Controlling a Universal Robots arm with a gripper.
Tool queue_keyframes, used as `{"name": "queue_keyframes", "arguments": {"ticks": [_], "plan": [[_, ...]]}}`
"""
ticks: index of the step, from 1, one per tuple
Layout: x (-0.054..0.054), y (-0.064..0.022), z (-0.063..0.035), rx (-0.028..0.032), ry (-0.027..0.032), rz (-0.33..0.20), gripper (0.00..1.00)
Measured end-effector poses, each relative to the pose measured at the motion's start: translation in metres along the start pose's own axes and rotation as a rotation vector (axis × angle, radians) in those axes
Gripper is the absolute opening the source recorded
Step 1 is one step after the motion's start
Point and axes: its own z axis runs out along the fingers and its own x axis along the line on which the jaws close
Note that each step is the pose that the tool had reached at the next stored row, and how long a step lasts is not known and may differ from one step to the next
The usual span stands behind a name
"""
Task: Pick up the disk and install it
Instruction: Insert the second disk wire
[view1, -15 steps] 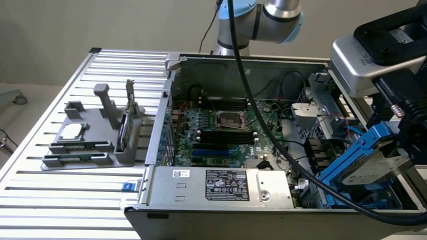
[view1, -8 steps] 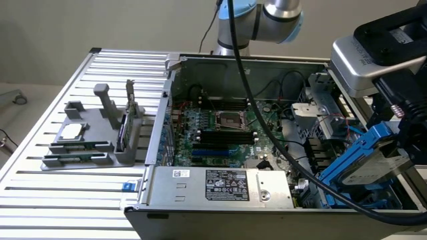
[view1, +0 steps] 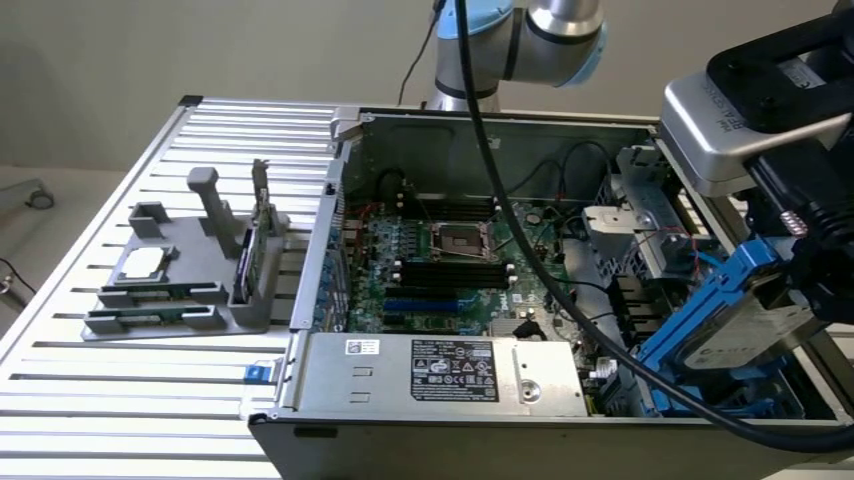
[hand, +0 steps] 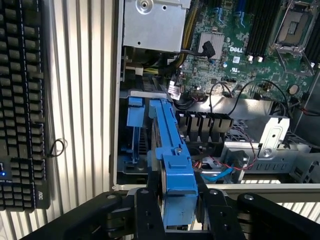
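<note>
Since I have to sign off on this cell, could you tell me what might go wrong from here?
The disk sits tilted between the fingers above the drive bay, so it could jam against the bay's edge. Loose cables lie beside the bay and might snag its blue rails. The arm's own black cable hangs across the open case.

The open computer case (view1: 534, 300) is crowded at the lower right of the exterior view: the tilted disk (view1: 741, 330) in its blue rails fills the gap above the drive bay, with a thick black cable (view1: 561, 290) sweeping across the circuit board (view1: 441, 260). The power supply box (view1: 441, 370) blocks the front edge. The table (view1: 107, 400) is bare at the lower left, while a grey rack (view1: 187, 280) stands mid-left.
</note>
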Motion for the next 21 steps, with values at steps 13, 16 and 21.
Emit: {"name": "queue_keyframes", "arguments": {"ticks": [13, 16, 21], "plan": [[0.0, -0.0002, -0.0036, 0.0006, 0.0086, -0.001, 0.34], [-0.0002, -0.0006, -0.0057, -0.0002, 0.0174, -0.003, 0.34], [-0.0001, -0.0005, -0.0058, 0.0001, 0.0343, -0.008, 0.34]]}}
